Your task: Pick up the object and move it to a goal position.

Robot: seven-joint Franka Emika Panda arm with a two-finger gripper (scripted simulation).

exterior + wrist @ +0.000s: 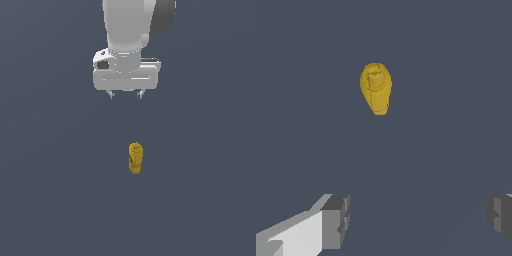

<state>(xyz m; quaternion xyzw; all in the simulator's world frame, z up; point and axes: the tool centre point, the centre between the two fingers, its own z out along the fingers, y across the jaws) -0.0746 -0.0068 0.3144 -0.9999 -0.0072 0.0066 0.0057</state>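
The object (135,158) is a small yellow bottle-shaped item with a rounded ribbed top and a reddish mark on its side. It stands on the dark grey floor in the middle of the exterior view. It also shows in the wrist view (376,88), seen from above. My gripper (125,94) hangs well above and behind it, open and empty, fingers pointing down. In the wrist view the two fingertips (336,221) stand wide apart, with the gripper (418,220) clear of the object.
A plain dark grey floor (60,190) fills both views. The white arm (131,30) rises out of the exterior view's top edge.
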